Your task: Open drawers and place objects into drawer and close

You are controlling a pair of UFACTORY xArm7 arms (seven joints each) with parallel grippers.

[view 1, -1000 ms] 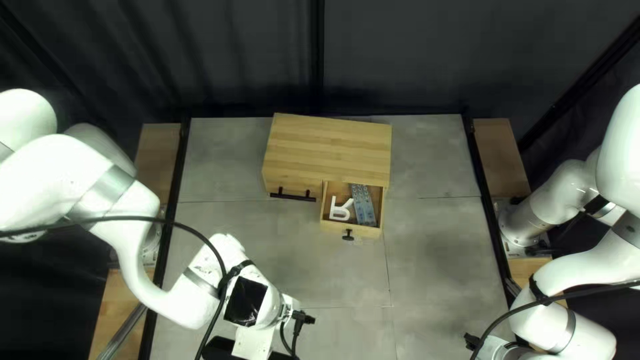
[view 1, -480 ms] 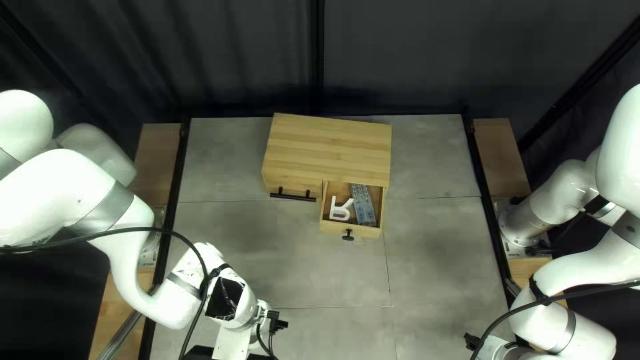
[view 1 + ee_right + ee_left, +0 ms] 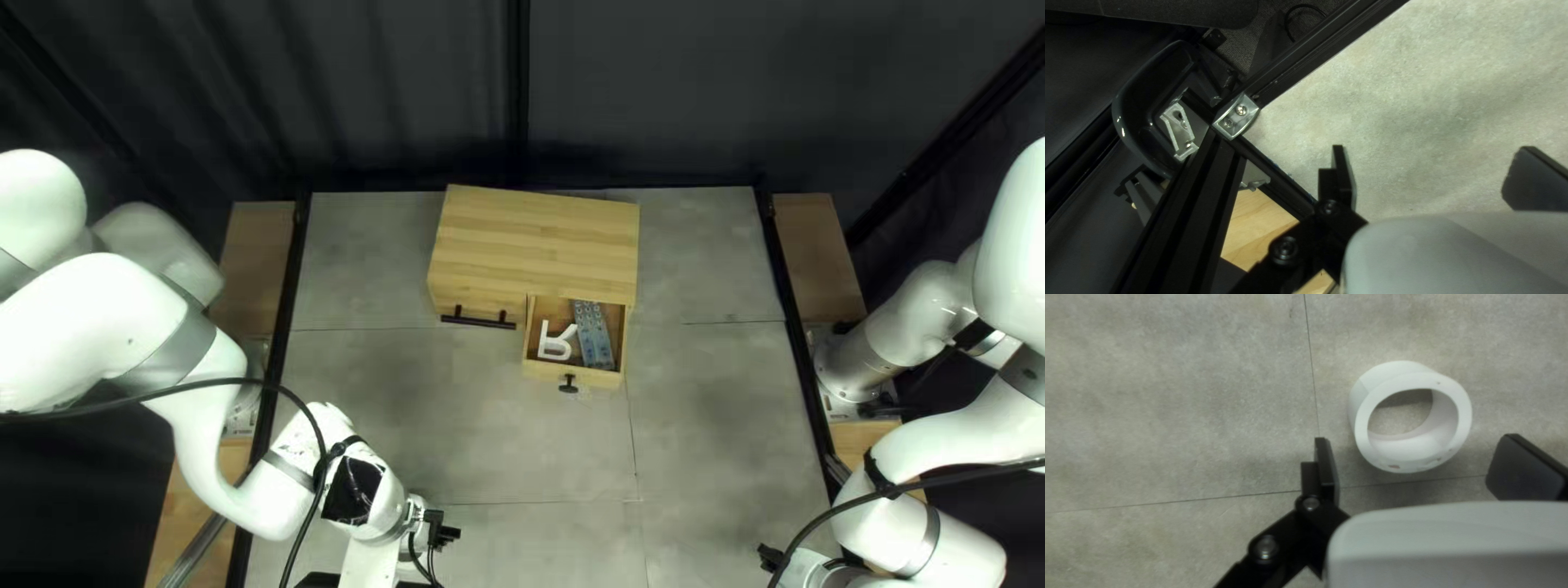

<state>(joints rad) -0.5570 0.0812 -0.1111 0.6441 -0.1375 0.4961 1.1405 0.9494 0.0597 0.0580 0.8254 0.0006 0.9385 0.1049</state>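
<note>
A white ring (image 3: pixel 1407 453) lies ahead of the left gripper (image 3: pixel 368 566), jaws apart; the right gripper's (image 3: pixel 1433 158) likewise. The open drawer (image 3: pixel 574 375) holds a white shape (image 3: pixel 543 340) and grey strip (image 3: pixel 593 333).

Left arm (image 3: pixel 201 436) and right arm (image 3: pixel 1012 283) are wearing smooth white shells (image 3: pixel 87 316) with grey joint bands (image 3: pixel 171 354).

The shells are swelling into rounded joints (image 3: pixel 38 191) and narrowing between them. A black cable (image 3: pixel 142 395) is looping along the left arm, passing a black strap (image 3: pixel 344 444); beside the strap, a glossy black patch (image 3: pixel 354 490) is covering part of the white casing, and a black plug (image 3: pixel 439 534) is jutting from the silvery wrist end (image 3: pixel 412 514). Another black cable (image 3: pixel 936 479) is running over the right arm, where a second black strap (image 3: pixel 874 472) is circling the shell. On both arms the jaws are showing black links (image 3: pixel 1290 539), round screw heads (image 3: pixel 1265 547) and flat black pads (image 3: pixel 1326 468).
</note>
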